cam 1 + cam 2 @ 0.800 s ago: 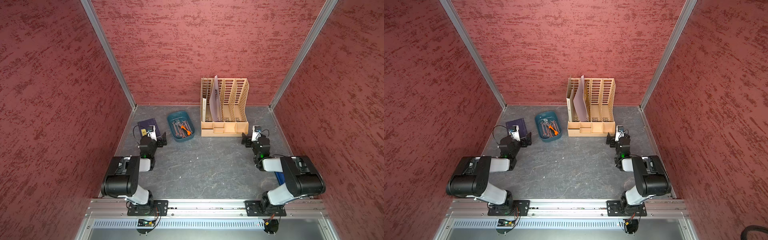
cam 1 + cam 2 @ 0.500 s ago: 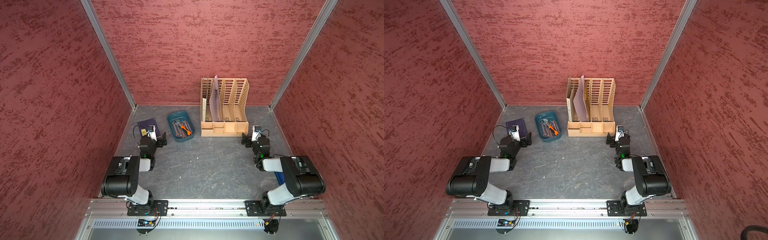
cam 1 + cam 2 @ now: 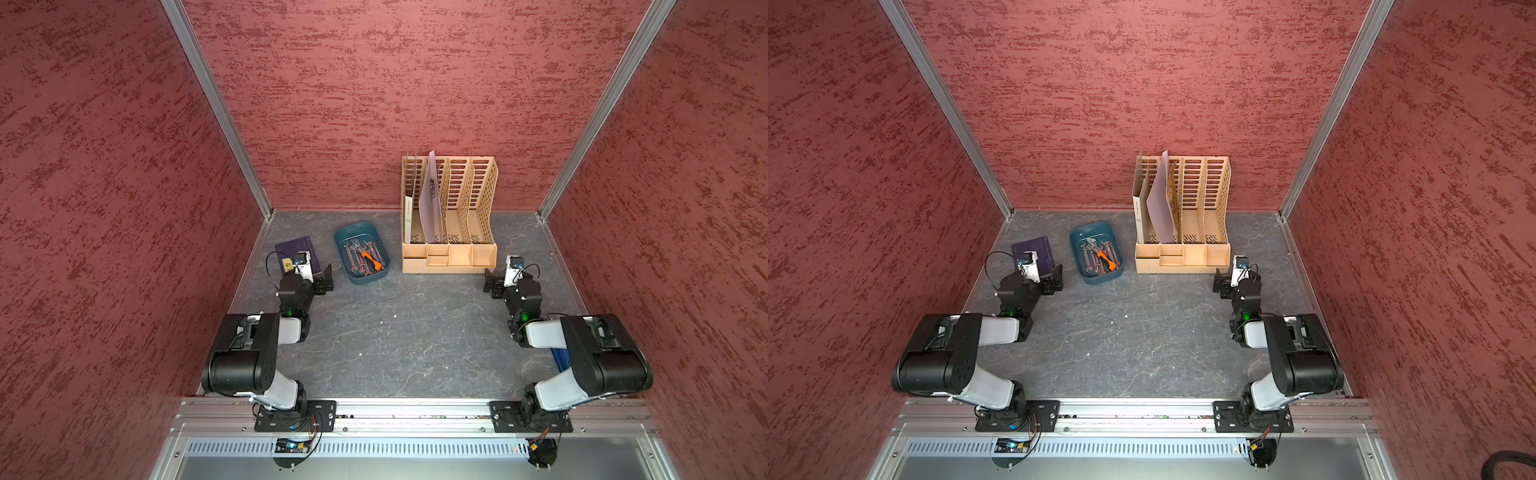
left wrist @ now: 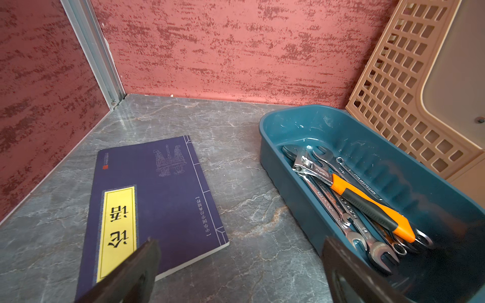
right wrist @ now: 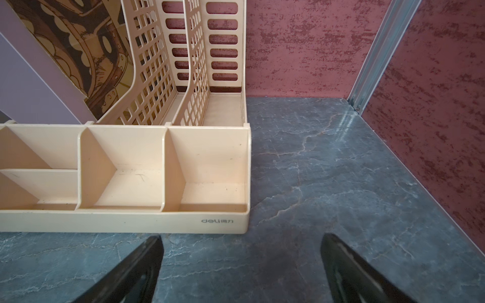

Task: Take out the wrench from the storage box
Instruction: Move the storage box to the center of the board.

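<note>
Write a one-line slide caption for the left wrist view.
Open left gripper poised between a purple book and the teal storage box, where an orange-handled adjustable wrench lies on combination wrenches.

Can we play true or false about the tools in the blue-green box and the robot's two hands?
1. The orange-handled wrench lies in the storage box. True.
2. The left gripper holds a wrench. False: its jaws stand open and empty, near the box.
3. The purple book lies flat on the table, apart from the storage box. True.
4. The storage box sits inside the tan file organizer. False: it sits on the table beside it.
5. The right gripper is shut. False: its jaws are open, in front of the organizer.
</note>
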Controlling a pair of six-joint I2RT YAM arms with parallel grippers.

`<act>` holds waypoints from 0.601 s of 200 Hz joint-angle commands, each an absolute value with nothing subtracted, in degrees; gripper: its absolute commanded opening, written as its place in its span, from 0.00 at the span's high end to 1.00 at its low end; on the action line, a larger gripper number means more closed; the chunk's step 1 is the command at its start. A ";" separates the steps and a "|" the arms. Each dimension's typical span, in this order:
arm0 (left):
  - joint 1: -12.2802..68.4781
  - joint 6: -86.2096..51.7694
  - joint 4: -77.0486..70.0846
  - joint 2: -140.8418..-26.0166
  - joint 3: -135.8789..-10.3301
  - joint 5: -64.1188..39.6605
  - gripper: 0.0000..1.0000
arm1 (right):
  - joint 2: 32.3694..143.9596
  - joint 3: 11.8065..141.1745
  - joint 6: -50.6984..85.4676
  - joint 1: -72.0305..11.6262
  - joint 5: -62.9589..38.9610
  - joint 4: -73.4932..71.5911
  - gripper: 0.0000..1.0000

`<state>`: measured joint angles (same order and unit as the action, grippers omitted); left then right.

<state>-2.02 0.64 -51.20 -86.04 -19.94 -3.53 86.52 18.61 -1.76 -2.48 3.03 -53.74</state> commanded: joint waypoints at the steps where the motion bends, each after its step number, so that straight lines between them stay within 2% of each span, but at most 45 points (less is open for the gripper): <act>1: -1.48 0.24 -51.58 -80.38 -17.84 -1.30 0.00 | 80.49 17.95 -1.49 -2.11 2.97 -54.19 0.02; 25: -0.33 -1.24 -38.78 -72.22 -20.24 0.33 0.00 | 72.07 21.44 -0.45 -2.20 3.84 -41.13 0.02; 53: 3.39 -2.28 -30.05 -64.96 -21.83 1.90 0.00 | 64.69 26.97 8.49 -2.19 5.63 -25.61 0.02; 75: 6.09 -4.94 -16.48 -62.80 -27.76 0.72 0.00 | 60.12 33.05 14.51 -2.18 3.55 -11.72 0.02; 97: 7.32 -10.81 -7.99 -62.78 -33.16 -1.70 0.00 | 57.28 38.10 17.17 -2.12 -7.96 -2.31 0.02; 120: 7.21 -21.21 1.88 -65.17 -39.90 -3.72 0.00 | 55.82 40.94 21.47 -2.20 -21.58 0.80 0.02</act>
<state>7.05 -9.15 -13.43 -63.46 -33.85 -1.52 57.25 38.04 14.85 -2.42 -5.39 -10.11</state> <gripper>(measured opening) 0.997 0.984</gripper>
